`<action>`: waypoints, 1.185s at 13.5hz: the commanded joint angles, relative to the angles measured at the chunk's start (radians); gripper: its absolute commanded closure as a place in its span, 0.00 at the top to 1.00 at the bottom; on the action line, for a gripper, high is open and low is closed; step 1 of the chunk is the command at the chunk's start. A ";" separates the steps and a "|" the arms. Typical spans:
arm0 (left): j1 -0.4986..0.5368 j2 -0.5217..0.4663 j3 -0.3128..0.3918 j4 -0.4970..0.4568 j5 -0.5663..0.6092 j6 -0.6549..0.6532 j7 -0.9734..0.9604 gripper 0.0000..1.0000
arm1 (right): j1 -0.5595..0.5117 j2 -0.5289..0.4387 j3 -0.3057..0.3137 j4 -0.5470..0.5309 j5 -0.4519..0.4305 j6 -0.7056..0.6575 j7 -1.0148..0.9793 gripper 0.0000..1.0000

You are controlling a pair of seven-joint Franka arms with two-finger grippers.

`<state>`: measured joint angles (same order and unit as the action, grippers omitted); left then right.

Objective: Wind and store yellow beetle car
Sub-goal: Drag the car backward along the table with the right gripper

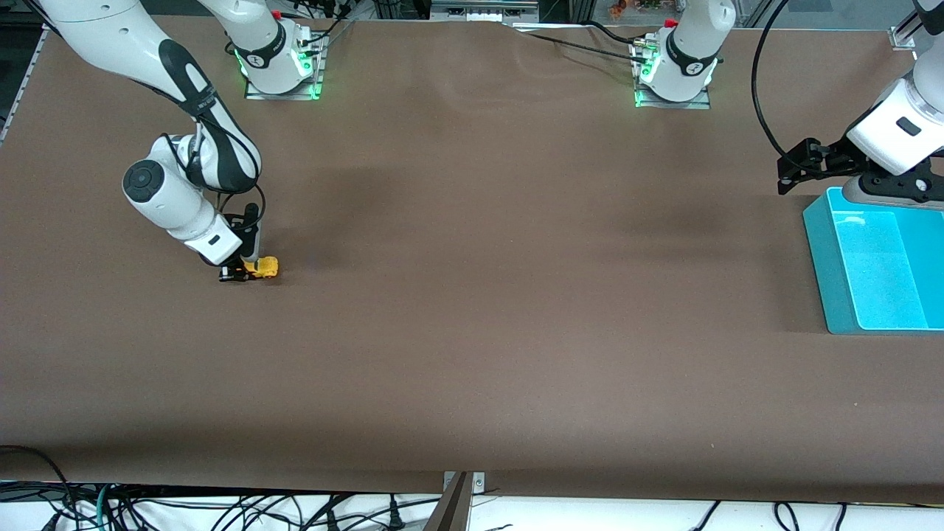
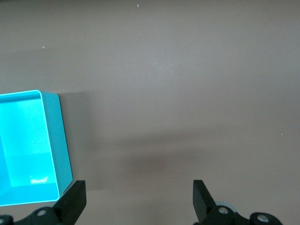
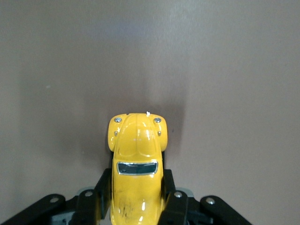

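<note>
The yellow beetle car (image 1: 264,267) sits on the brown table near the right arm's end, its wheels down on the surface. My right gripper (image 1: 245,271) is shut on it: in the right wrist view the black fingers (image 3: 174,199) press both sides of the yellow beetle car (image 3: 136,164), whose rounded nose sticks out past them. My left gripper (image 1: 793,169) hangs open above the table beside the turquoise bin (image 1: 874,262), and its two fingers (image 2: 75,199) stand wide apart with only bare table between them.
The turquoise bin (image 2: 28,145) stands at the left arm's end of the table and shows nothing inside. Cables hang off the table's edge nearest the front camera.
</note>
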<state>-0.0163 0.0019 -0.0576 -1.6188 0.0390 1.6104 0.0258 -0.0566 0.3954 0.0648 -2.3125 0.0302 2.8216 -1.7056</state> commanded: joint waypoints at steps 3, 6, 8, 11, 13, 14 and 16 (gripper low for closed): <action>-0.002 0.007 -0.001 0.023 0.019 -0.018 0.016 1.00 | -0.094 0.082 0.009 0.002 0.013 0.021 -0.120 0.20; -0.002 0.007 0.001 0.023 0.019 -0.018 0.016 1.00 | -0.146 0.094 0.010 0.002 0.011 0.021 -0.178 0.20; -0.002 0.007 0.001 0.023 0.019 -0.020 0.016 1.00 | -0.176 0.094 0.012 0.002 0.011 0.021 -0.221 0.20; -0.002 0.007 -0.001 0.023 0.019 -0.020 0.016 1.00 | -0.303 0.118 0.081 0.004 0.011 0.019 -0.310 0.20; -0.002 0.007 -0.001 0.023 0.019 -0.018 0.016 1.00 | -0.382 0.147 0.131 0.018 0.011 0.018 -0.345 0.20; -0.002 0.007 0.001 0.023 0.019 -0.018 0.016 1.00 | -0.385 0.155 0.133 0.028 0.013 0.016 -0.348 0.20; -0.002 0.007 -0.001 0.023 0.019 -0.018 0.016 1.00 | -0.384 0.152 0.133 0.041 0.013 0.012 -0.345 0.20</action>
<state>-0.0164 0.0019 -0.0577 -1.6188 0.0390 1.6104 0.0258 -0.4036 0.4227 0.2232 -2.2897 0.0452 2.8233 -1.9833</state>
